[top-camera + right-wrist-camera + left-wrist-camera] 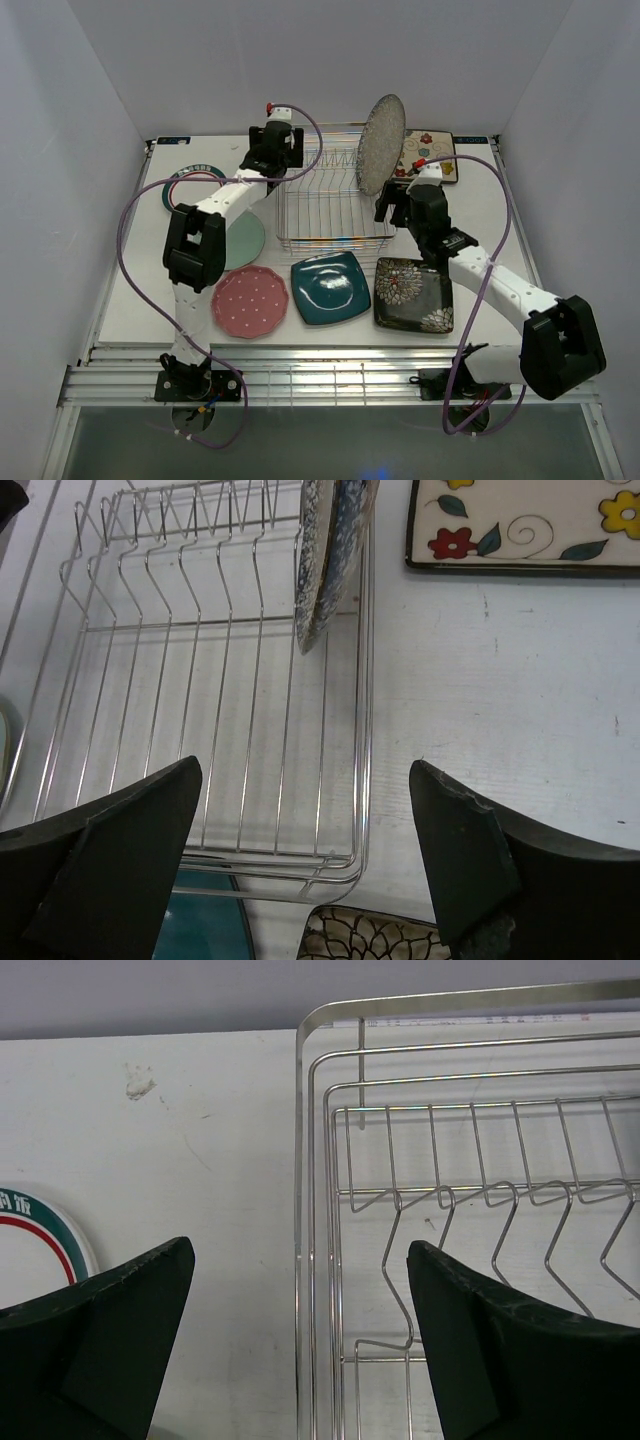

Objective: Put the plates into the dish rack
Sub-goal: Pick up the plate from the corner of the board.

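Note:
The silver wire dish rack (330, 205) stands mid-table. The speckled grey round plate (381, 143) stands upright in its right end; it also shows in the right wrist view (325, 560). The other plates lie flat on the table: cream floral square (432, 155), black floral square (413, 293), teal square (330, 287), pink dotted (249, 301), mint round (245, 243) partly under the left arm, and white teal-rimmed (185, 190). My left gripper (270, 150) is open and empty over the rack's far left rim (303, 1160). My right gripper (390, 205) is open and empty above the rack's near right corner (355, 860).
White walls close the table on the left, back and right. In the right wrist view the teal plate (205, 920) and the black floral plate (380, 942) lie just past the rack's near edge, and the cream floral plate (530, 525) lies beside the rack.

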